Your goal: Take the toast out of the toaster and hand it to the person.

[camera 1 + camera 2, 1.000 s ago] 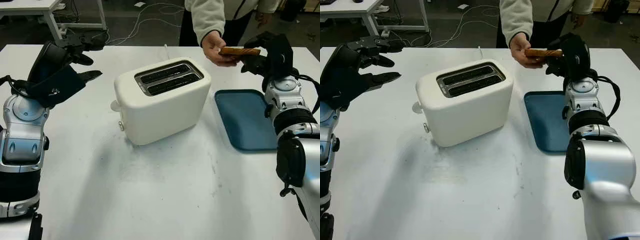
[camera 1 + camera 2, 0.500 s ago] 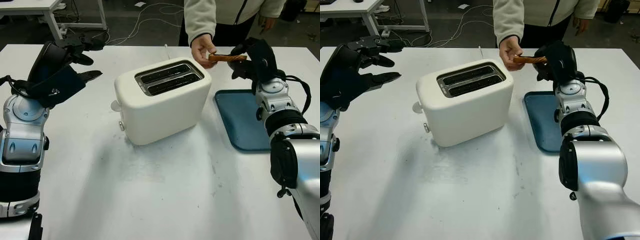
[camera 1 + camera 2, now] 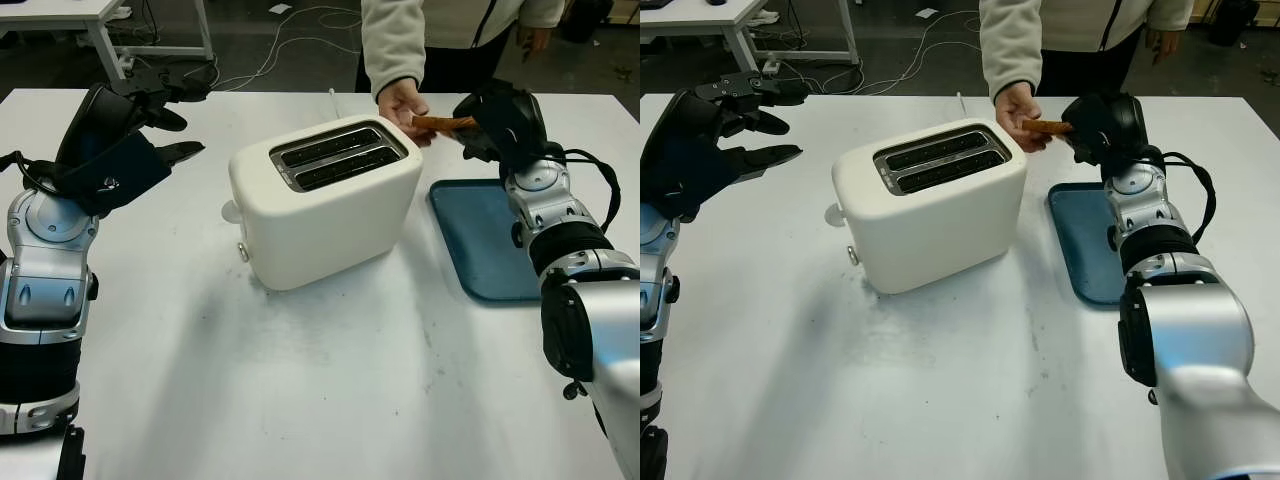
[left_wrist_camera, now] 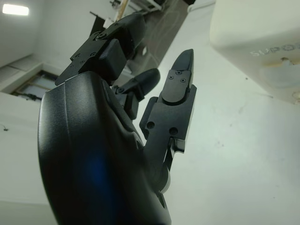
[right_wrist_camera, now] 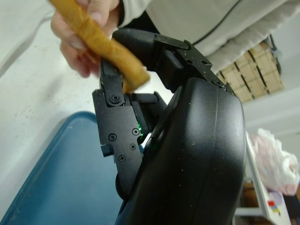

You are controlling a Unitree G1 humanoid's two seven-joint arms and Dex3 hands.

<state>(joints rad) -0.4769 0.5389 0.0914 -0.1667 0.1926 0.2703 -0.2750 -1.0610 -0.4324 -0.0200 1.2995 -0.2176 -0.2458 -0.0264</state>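
The right hand (image 3: 497, 122) hangs beyond the toaster's (image 3: 325, 200) far right corner, its fingers (image 5: 112, 89) clamped on one end of the toast (image 3: 442, 123). The person's hand (image 3: 402, 103) grips the other end, so the slice is held between the two, well above the tabletop (image 3: 330, 380) and near the far edge of the blue tray (image 3: 485, 240) to the toaster's right. The toaster's slots look empty. The left hand (image 3: 120, 135) hovers open, well off the toaster's left side. The toast is out and reaching the person; what seems left is for the right hand to let go.
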